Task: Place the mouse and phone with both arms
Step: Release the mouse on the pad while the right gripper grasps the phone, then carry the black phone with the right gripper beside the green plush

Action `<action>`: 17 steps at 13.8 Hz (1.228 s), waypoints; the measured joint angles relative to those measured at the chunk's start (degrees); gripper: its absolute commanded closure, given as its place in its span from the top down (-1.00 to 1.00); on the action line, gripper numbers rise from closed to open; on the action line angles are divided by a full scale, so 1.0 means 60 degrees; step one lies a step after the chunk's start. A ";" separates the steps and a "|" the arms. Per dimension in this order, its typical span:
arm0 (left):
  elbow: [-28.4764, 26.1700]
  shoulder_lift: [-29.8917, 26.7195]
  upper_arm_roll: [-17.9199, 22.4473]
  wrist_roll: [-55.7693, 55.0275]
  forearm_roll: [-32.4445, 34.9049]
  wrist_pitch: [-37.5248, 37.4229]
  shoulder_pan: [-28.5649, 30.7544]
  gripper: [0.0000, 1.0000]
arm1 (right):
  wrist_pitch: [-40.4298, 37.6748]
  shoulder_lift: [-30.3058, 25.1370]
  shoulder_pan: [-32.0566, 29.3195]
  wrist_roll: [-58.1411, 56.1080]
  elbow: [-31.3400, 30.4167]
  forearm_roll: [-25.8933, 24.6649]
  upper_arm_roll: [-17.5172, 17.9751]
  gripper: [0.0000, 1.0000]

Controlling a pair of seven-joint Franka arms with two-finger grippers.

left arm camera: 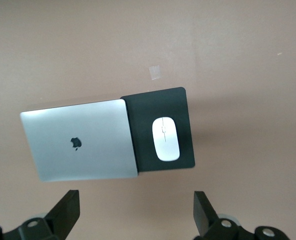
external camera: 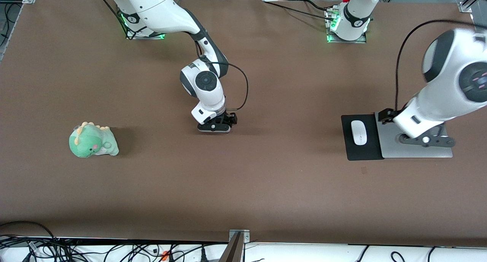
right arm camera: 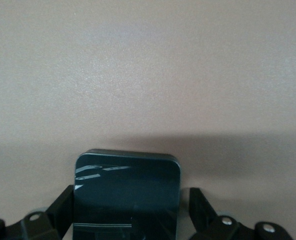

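The white mouse lies on a black mat toward the left arm's end of the table; it also shows in the left wrist view on the mat. My left gripper hangs over the silver laptop beside the mat, open and empty. My right gripper is low at the table's middle. In the right wrist view its fingers straddle the black phone, which lies flat; one finger stands apart from the phone's edge. The phone is hidden in the front view.
A closed silver laptop lies against the mat, also in the left wrist view. A green plush dinosaur sits toward the right arm's end of the table. The table is covered in brown.
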 measured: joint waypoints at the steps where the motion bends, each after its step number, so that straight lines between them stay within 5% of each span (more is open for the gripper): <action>1: 0.0574 0.0002 -0.0002 0.0066 -0.0282 -0.0498 0.0011 1.00 | -0.0031 -0.0035 0.0003 -0.0001 0.0008 0.0000 -0.0005 -0.31; 5: 0.2201 0.0033 0.0019 0.0152 -0.0762 -0.1442 0.0057 1.00 | -0.0909 -0.0099 0.0001 -0.0026 0.0254 -0.0001 -0.0068 -0.71; 9: 0.2569 0.0073 -0.0015 0.0180 -0.0217 -0.1745 -0.0139 1.00 | -0.3269 -0.0148 -0.0505 -0.1228 0.1508 0.0002 -0.0196 -0.75; 14: 0.2557 0.0226 0.0081 0.0181 -0.0134 -0.1621 -0.0145 1.00 | -0.3898 -0.0683 -0.2161 -0.3941 0.1473 0.0004 -0.0249 -0.75; 17: 0.1665 -0.0479 0.1858 0.0197 -0.1352 -0.0772 -0.1250 1.00 | -0.3078 -0.1106 -0.3248 -0.5275 0.0573 0.0097 -0.0264 -0.75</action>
